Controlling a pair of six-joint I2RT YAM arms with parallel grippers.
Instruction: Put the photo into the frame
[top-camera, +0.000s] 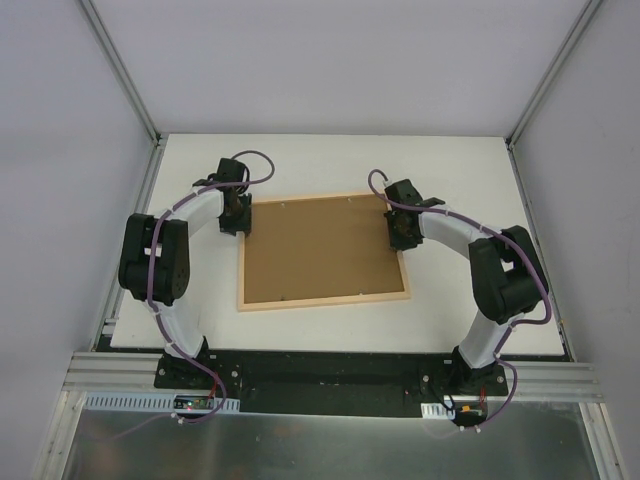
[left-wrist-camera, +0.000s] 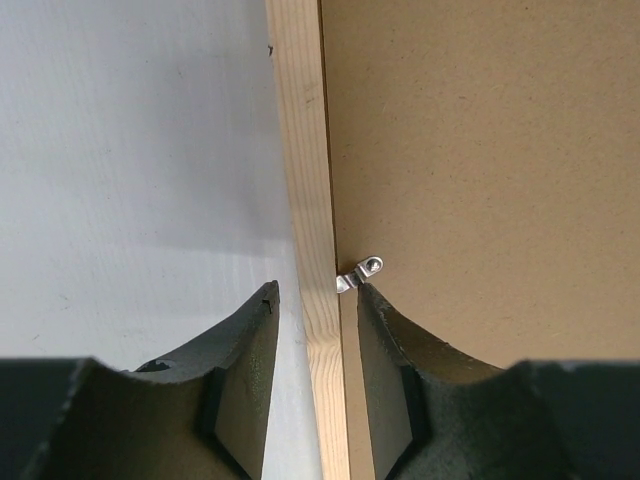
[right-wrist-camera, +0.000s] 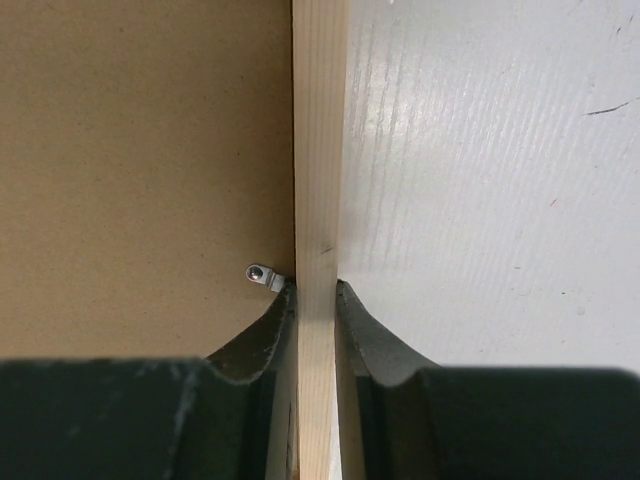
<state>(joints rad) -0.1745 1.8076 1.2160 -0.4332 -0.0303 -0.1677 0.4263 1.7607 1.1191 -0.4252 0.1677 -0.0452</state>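
The frame (top-camera: 322, 299), of light wood strips, lies flat in the middle of the table with the brown backing board (top-camera: 320, 248) filling it. The photo is hidden. My left gripper (top-camera: 238, 215) is open and straddles the frame's left strip (left-wrist-camera: 305, 180): one finger (left-wrist-camera: 245, 350) is over the table, the other over the board beside a small metal tab (left-wrist-camera: 364, 270). My right gripper (top-camera: 398, 232) is shut on the frame's right strip (right-wrist-camera: 318, 150), with its fingertips (right-wrist-camera: 350, 320) pressed against both sides of the wood, next to another metal tab (right-wrist-camera: 263, 275).
The white table (top-camera: 200, 170) is bounded by grey walls and metal posts at the back and sides. The arm bases sit on a black rail (top-camera: 330, 370) at the near edge. Small metal tabs line the board's edges.
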